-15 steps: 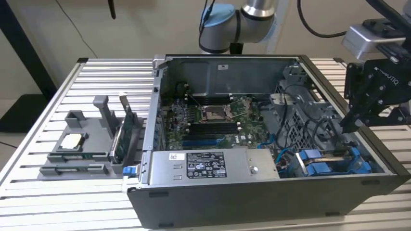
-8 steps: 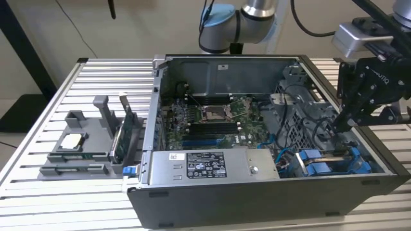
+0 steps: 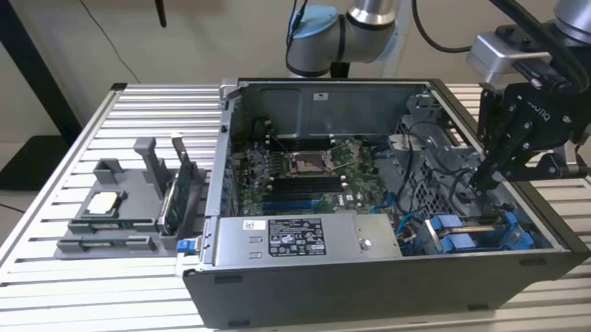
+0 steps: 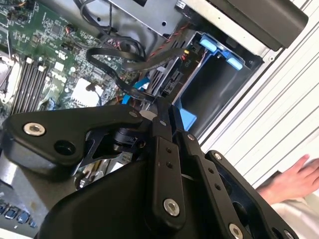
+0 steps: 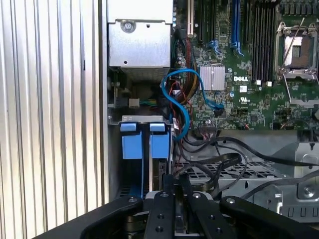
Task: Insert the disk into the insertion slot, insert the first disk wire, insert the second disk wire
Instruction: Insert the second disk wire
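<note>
Reaching down into the case at the insertion slot [image 5: 142, 119].
Noting from the exterior view's left: grey holder [image 3: 111, 228], power supply box [image 3: 305, 238], then gripper [image 3: 482, 181], fingers pressing together; the disk [image 5: 158, 149] sitting inside the slot beside the fingertips.

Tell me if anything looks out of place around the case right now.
Yes: a person's hand is over the slatted table, just outside the computer case where the gripper reaches in. Inside, black cables sprawl loosely near the insertion slot, but nothing looks damaged or spilled.
</note>
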`<state>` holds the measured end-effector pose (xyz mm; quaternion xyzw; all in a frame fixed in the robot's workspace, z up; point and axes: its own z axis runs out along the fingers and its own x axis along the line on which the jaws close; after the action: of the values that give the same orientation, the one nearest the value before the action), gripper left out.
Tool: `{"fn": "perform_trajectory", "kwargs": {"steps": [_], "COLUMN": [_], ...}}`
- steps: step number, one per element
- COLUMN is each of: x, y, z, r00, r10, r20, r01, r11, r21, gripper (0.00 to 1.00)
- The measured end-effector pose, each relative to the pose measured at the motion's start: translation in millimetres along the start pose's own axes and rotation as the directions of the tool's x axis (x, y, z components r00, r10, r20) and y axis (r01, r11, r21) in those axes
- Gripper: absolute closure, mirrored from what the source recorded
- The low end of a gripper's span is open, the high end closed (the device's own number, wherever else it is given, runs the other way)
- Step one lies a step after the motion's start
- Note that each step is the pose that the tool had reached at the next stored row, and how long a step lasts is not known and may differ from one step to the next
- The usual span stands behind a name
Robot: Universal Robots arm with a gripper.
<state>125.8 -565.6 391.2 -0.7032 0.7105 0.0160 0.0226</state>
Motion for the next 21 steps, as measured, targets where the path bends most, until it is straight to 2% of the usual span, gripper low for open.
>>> {"fn": "perform_trajectory", "kwargs": {"steps": [5, 13, 21], "x": [-0.1, 0.2, 0.3], "y": [0.4, 0.4, 0.4], "z": [0.1, 6.0, 7.2], "r00": [1.0, 1.0, 1.0], "r10": [0.0, 0.0, 0.0], "r20": [-0.0001, -0.0002, -0.0001], "r01": [0.0, 0.0, 0.0], "r11": [1.0, 1.0, 1.0], "r21": [0.0, 0.0003, 0.0004], "gripper": [0.84, 0.84, 0.84]}}
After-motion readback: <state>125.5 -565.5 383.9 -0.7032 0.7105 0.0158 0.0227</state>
